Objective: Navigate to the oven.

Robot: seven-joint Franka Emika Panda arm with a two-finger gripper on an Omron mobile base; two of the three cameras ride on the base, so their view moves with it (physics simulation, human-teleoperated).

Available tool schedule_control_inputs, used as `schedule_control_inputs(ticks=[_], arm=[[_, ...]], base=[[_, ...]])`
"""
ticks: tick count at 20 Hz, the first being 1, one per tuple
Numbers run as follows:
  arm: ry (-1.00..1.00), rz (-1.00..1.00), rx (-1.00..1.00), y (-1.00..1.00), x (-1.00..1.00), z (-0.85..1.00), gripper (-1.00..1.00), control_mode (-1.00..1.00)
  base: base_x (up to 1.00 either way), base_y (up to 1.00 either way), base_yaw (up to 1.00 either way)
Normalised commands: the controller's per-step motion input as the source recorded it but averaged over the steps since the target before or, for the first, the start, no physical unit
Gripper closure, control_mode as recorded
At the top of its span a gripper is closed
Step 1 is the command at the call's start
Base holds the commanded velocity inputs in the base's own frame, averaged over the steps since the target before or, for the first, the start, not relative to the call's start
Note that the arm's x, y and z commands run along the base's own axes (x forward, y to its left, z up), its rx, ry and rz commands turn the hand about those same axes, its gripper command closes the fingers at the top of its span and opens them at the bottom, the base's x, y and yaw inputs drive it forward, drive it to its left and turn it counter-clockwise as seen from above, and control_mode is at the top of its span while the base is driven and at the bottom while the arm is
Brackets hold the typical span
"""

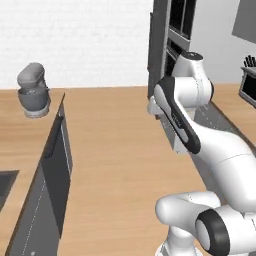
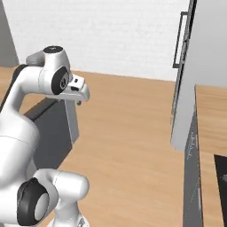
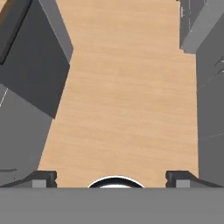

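A tall grey column [image 1: 161, 45] stands ahead on the right of the aisle, with dark glass fronts [image 1: 178, 20] set in it. I see it almost edge-on, so I cannot tell which front is the oven; no bar handle or knob shows. In the right base view the same tall unit [image 2: 186, 88] carries a long vertical handle [image 2: 179, 40]. My gripper [image 2: 81, 99] hangs over the floor, pointing down. In the hand view the gripper [image 3: 111, 177] is open, its fingertips [image 3: 43, 177] far apart with nothing between them.
A wooden floor aisle [image 1: 115, 150] runs ahead between an island [image 1: 30, 130] on the left and a counter [image 2: 210, 119] on the right. A grey stand mixer [image 1: 33, 90] sits on the island. A black cooktop [image 2: 221, 177] lies in the right counter.
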Motion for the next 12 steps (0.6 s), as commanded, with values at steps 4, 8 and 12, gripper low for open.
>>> schedule_control_inputs(ticks=[4,8,12], arm=[[0.0,0.0,0.0,0.0,0.0,0.0,-1.0,1.0],[0.0,0.0,0.0,0.0,0.0,0.0,-1.0,1.0],[0.0,0.0,0.0,0.0,0.0,0.0,-1.0,1.0]], base=[[1.0,0.39,-0.46],[1.0,0.28,-0.41],[1.0,0.34,-0.39]])
